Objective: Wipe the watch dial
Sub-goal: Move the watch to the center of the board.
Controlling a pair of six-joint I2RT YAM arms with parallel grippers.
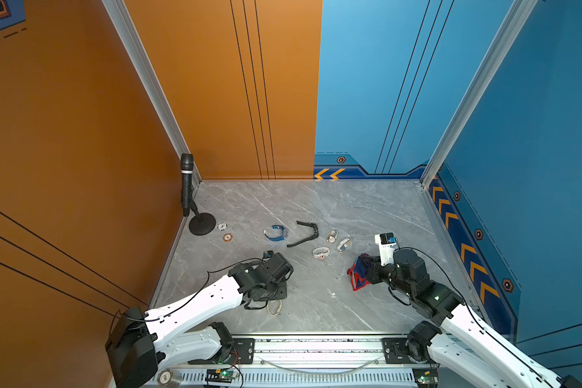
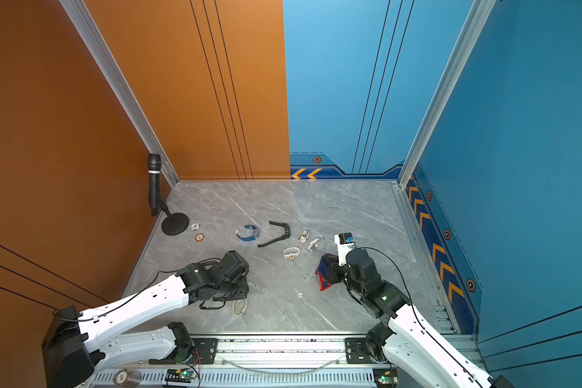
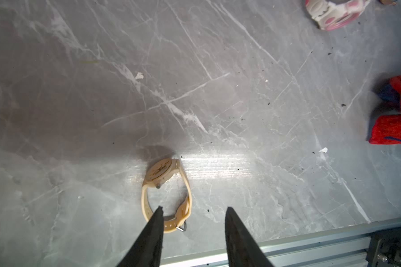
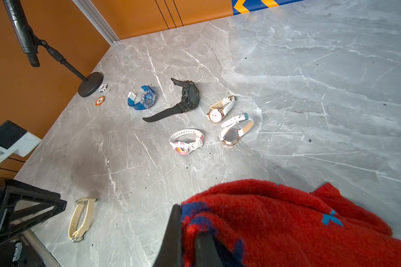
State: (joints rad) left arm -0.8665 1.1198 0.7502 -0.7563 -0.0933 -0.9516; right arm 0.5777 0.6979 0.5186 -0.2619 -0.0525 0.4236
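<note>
A cream watch (image 3: 166,185) with a round cream dial (image 3: 159,171) lies on its side on the grey marble table (image 1: 316,302), near the front edge; it also shows in both top views (image 1: 275,307) (image 2: 240,306). My left gripper (image 3: 193,209) hangs over it, open. One fingertip (image 3: 159,211) overlaps the buckle end of the strap and the other stands clear on bare table. My right gripper (image 4: 190,222) is shut on a fluffy red and blue cloth (image 4: 287,219), held just above the table at the right (image 1: 360,273).
Several other watches lie mid-table: blue (image 1: 277,232), black (image 1: 308,231), two white-strapped (image 1: 331,236) (image 1: 344,244) and a pink-white one (image 1: 321,252). A microphone stand (image 1: 202,225) and two poker chips (image 1: 222,226) (image 1: 228,237) sit far left. A metal rail (image 1: 316,349) edges the front.
</note>
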